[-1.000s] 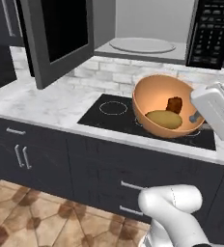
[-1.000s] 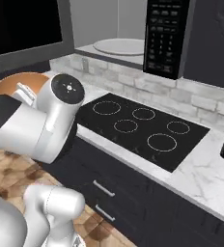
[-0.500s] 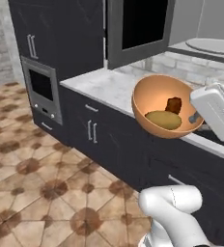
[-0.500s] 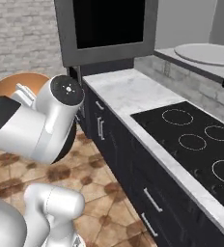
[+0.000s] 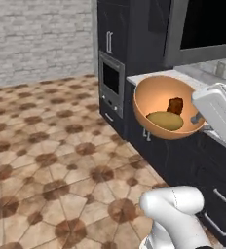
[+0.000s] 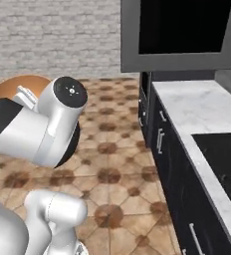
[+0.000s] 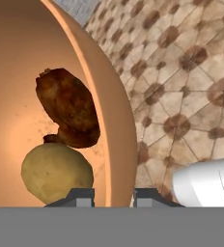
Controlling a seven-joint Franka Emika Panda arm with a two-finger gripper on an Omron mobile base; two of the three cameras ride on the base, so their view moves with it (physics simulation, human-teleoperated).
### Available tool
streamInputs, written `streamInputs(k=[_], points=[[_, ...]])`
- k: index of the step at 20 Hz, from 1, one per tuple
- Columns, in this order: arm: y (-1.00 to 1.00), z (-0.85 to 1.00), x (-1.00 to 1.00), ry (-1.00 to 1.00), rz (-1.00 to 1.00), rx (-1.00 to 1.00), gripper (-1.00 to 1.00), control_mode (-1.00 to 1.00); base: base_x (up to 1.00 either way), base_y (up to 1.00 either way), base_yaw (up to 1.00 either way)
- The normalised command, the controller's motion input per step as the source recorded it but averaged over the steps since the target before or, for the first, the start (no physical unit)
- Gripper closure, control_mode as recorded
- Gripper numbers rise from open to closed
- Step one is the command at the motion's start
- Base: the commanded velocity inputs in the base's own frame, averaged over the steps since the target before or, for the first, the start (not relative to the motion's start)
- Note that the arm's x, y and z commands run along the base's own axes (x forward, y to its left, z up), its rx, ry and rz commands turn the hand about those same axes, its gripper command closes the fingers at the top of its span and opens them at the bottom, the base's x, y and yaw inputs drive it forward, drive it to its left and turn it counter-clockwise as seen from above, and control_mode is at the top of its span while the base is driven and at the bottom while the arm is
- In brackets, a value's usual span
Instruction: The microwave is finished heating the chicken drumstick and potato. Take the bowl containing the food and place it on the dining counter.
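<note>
An orange-brown bowl hangs in the air over the tiled floor, tilted toward the left base camera. My gripper is shut on its right rim. The yellowish-tan potato lies low in the bowl, and the dark brown chicken drumstick rests just above it. In the hand view the bowl's rim runs between my gripper's two tips, with the drumstick and potato inside. A slice of the bowl peeks out behind my arm. The microwave's open door hangs at the upper right. The dining counter is out of view.
A tall dark cabinet with a built-in oven stands behind the bowl. A marble counter with a black cooktop runs along the right over dark drawers. Open tiled floor spreads left toward a grey brick wall.
The whole picture has swung: the base has turned left, so cooktop and microwave slid right and floor and brick wall came into view. The bowl stays gripped, level with the arm.
</note>
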Motion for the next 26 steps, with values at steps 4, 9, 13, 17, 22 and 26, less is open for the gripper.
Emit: streamInputs(k=[4, 9, 13, 17, 22, 26], points=[[0.00, 0.00, 0.00, 0.00, 0.00, 0.00, 1.00, 1.00, -0.16, 0.20, 0.63], [0.00, 0.00, 0.00, 0.00, 0.00, 0.00, 1.00, 1.00, -0.11, 0.27, 0.62], [0.00, 0.00, 0.00, 0.00, 0.00, 0.00, 1.00, 1.00, -0.07, 0.24, 0.65], [0.00, 0.00, 0.00, 0.00, 0.00, 0.00, 1.00, 1.00, 0.00, 0.23, 0.65], [0.00, 0.00, 0.00, 0.00, 0.00, 0.00, 1.00, 1.00, 0.00, 0.17, 0.64], [0.00, 0.00, 0.00, 0.00, 0.00, 0.00, 1.00, 1.00, 0.00, 0.18, 0.60]])
